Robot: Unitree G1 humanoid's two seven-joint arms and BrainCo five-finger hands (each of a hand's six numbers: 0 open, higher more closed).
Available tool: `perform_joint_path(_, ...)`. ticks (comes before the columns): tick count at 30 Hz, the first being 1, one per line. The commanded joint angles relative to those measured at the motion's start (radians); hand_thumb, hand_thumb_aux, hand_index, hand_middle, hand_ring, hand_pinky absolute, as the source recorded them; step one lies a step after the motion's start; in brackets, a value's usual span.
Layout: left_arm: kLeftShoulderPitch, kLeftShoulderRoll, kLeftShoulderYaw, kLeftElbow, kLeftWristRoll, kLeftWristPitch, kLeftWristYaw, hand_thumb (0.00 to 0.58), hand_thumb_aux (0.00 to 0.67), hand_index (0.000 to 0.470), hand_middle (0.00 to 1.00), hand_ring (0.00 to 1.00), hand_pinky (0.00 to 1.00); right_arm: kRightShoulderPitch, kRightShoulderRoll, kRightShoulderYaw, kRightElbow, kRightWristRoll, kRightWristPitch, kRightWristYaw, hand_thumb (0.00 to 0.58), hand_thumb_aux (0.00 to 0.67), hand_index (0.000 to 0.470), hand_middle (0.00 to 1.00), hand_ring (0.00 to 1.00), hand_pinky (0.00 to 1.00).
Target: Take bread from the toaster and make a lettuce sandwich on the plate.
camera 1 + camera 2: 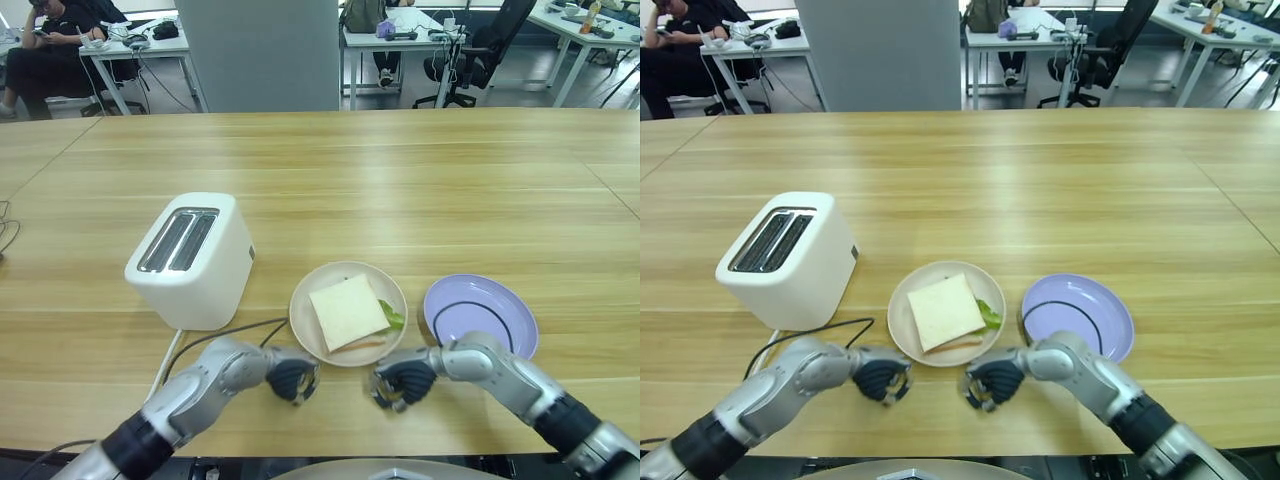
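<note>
Can make out only a green edge of the lettuce (391,316) poking from under the top bread slice (346,311); the rest covered. Likewise see just a thin strip of the lower slice (364,344) along the near side. Cannot tell what sits inside the slots of the toaster (190,262): too dark and narrow. Lose the cable (245,330) behind the forearm of the left hand (292,378). Miss the near rim of the purple plate (500,318) behind the wrist of the right hand (403,381). Lose both forearms at the bottom edge.
</note>
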Motion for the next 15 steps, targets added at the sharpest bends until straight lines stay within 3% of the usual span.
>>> perform_joint_path(1, -0.166, -0.086, -0.064, 0.349, 0.233, 0.025, 0.238, 0.580, 0.670, 0.460, 1.00, 1.00, 1.00, -0.169, 0.097, 0.043, 0.271, -0.254, 0.061, -0.299, 0.580, 0.670, 0.460, 1.00, 1.00, 1.00)
perform_joint_path(5, -0.324, -0.136, -0.043, 0.522, 0.375, 0.087, 0.527, 0.580, 0.670, 0.460, 1.00, 1.00, 1.00, -0.352, 0.193, 0.062, 0.513, -0.393, 0.109, -0.638, 0.580, 0.670, 0.460, 1.00, 1.00, 1.00)
perform_joint_path(6, -0.331, -0.138, -0.028, 0.516, 0.380, 0.093, 0.560, 0.542, 0.499, 0.343, 0.03, 0.03, 0.03, -0.373, 0.202, 0.059, 0.537, -0.399, 0.104, -0.680, 0.580, 0.670, 0.460, 1.00, 1.00, 1.00)
perform_joint_path(7, -0.327, -0.136, -0.011, 0.490, 0.374, 0.095, 0.580, 0.542, 0.499, 0.343, 0.03, 0.03, 0.03, -0.383, 0.206, 0.049, 0.540, -0.392, 0.095, -0.704, 0.580, 0.670, 0.460, 1.00, 1.00, 1.00)
perform_joint_path(8, -0.319, -0.130, 0.005, 0.460, 0.371, 0.096, 0.596, 0.517, 0.449, 0.308, 0.00, 0.00, 0.00, -0.388, 0.204, 0.040, 0.534, -0.385, 0.084, -0.723, 0.580, 0.670, 0.460, 0.97, 0.97, 0.97)
perform_joint_path(9, -0.308, -0.117, 0.017, 0.424, 0.374, 0.091, 0.607, 0.000, 0.000, 0.000, 0.00, 0.00, 0.00, -0.388, 0.196, 0.030, 0.516, -0.380, 0.075, -0.740, 0.557, 0.536, 0.368, 0.56, 0.56, 0.56)
perform_joint_path(10, -0.279, -0.106, 0.043, 0.370, 0.356, 0.090, 0.612, 0.000, 0.000, 0.000, 0.00, 0.00, 0.00, -0.377, 0.183, 0.015, 0.485, -0.365, 0.064, -0.745, 0.460, 0.365, 0.251, 0.29, 0.29, 0.29)
perform_joint_path(12, -0.232, -0.090, 0.080, 0.293, 0.337, 0.089, 0.619, 0.000, 0.000, 0.000, 0.00, 0.00, 0.00, -0.355, 0.160, -0.007, 0.435, -0.346, 0.050, -0.747, 0.460, 0.365, 0.251, 0.29, 0.29, 0.29)
perform_joint_path(13, -0.186, -0.082, 0.110, 0.232, 0.324, 0.088, 0.632, 0.000, 0.000, 0.000, 0.00, 0.00, 0.00, -0.324, 0.138, -0.027, 0.378, -0.329, 0.038, -0.745, 0.000, 0.000, 0.000, 0.00, 0.00, 0.00)
perform_joint_path(15, -0.122, -0.074, 0.153, 0.149, 0.302, 0.080, 0.651, 0.000, 0.000, 0.000, 0.00, 0.00, 0.00, -0.275, 0.109, -0.058, 0.291, -0.305, 0.026, -0.740, 0.000, 0.000, 0.000, 0.00, 0.00, 0.00)
